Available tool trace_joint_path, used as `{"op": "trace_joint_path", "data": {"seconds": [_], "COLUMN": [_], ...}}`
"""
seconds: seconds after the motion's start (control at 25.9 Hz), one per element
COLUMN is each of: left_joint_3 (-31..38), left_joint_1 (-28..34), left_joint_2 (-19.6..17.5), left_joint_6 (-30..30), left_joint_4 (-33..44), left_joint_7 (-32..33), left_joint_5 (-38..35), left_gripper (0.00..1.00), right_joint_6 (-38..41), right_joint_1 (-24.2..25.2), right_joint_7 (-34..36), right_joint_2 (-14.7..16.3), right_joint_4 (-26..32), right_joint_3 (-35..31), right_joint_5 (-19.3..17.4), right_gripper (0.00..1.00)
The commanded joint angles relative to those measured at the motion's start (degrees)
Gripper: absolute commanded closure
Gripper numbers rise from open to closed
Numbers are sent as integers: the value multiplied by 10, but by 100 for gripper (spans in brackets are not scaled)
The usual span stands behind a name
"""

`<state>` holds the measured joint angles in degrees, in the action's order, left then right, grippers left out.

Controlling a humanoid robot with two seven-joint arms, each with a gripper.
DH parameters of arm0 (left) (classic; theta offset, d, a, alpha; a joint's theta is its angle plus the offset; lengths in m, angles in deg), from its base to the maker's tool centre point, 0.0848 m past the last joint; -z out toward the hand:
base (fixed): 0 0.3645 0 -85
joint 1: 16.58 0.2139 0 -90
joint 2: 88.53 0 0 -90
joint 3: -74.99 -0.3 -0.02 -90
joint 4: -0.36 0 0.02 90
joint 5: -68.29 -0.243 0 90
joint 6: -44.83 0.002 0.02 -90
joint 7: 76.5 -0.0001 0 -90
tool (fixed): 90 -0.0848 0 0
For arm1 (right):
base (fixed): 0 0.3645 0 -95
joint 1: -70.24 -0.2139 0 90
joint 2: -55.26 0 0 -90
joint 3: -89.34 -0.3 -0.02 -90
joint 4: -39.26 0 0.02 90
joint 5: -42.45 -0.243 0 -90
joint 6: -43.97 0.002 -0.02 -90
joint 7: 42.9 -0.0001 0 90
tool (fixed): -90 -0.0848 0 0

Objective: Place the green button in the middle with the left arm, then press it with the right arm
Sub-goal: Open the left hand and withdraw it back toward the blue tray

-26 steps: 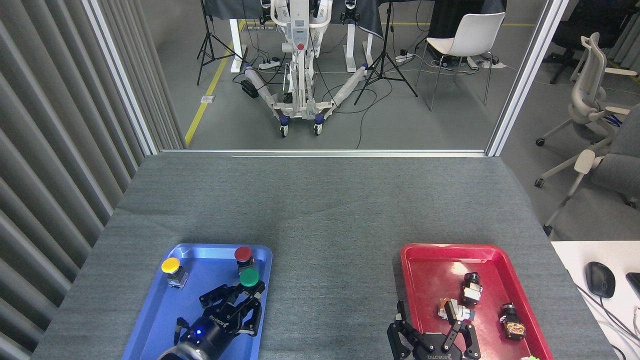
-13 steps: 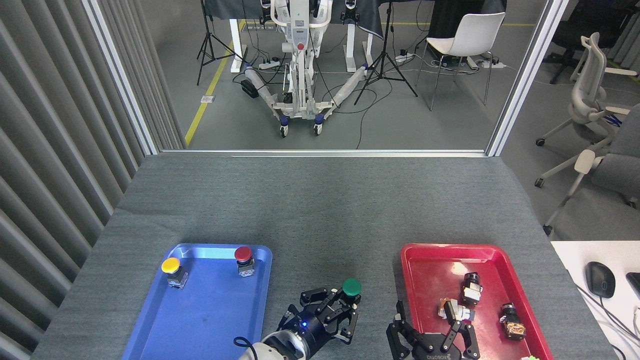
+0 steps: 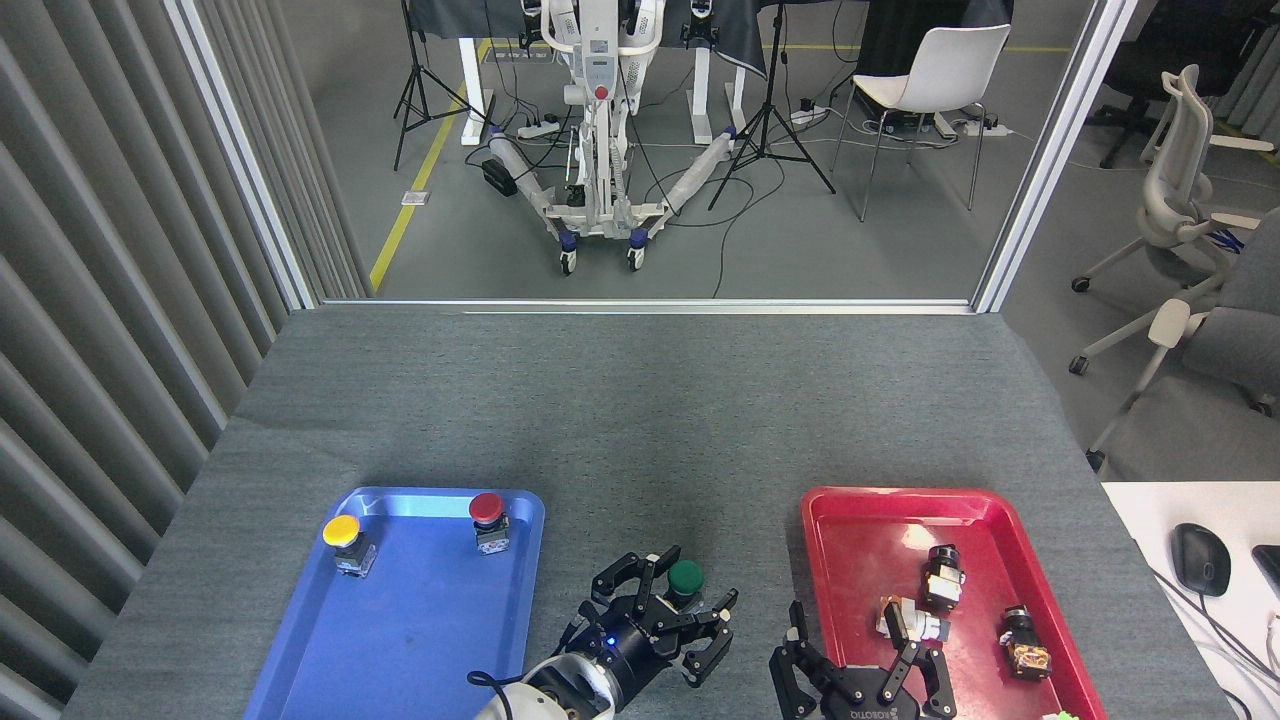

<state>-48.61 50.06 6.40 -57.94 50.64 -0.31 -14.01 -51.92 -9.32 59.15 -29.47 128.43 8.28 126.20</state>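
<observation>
The green button (image 3: 685, 577) stands on the grey desk (image 3: 640, 420) between the blue tray (image 3: 300, 640) and the red tray (image 3: 1040, 600), inside the spread fingers of the left end effector (image 3: 668, 610), which looks released around it. The right end effector (image 3: 860, 675) waits nearby, released and empty. Small, rigid and probably light, the button could tip; hold the blocky base, not the smooth dome

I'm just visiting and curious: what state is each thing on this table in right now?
green button: upright on the grey table between the trays
left gripper: open around the green button
right gripper: open, holding nothing
red button: upright in the blue tray
yellow button: upright in the blue tray
</observation>
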Motion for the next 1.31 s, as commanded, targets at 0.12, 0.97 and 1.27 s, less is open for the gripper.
{"op": "trace_joint_path", "data": {"seconds": [0.12, 0.97, 1.27], "left_joint_3": [32, 484, 518], "left_joint_1": [86, 301, 294], "left_joint_2": [-113, -70, -56], "left_joint_6": [-31, -13, -20], "left_joint_4": [251, 340, 343], "left_joint_7": [5, 96, 136], "left_joint_5": [30, 21, 79], "left_gripper": [1, 1, 1], "right_joint_6": [2, 25, 28], "right_joint_1": [-2, -133, -164], "right_joint_7": [-2, -49, -66], "right_joint_2": [-2, -23, -40], "right_joint_4": [0, -139, -201], "right_joint_3": [3, 100, 126], "right_joint_5": [1, 55, 75], "right_gripper": [14, 100, 100]}}
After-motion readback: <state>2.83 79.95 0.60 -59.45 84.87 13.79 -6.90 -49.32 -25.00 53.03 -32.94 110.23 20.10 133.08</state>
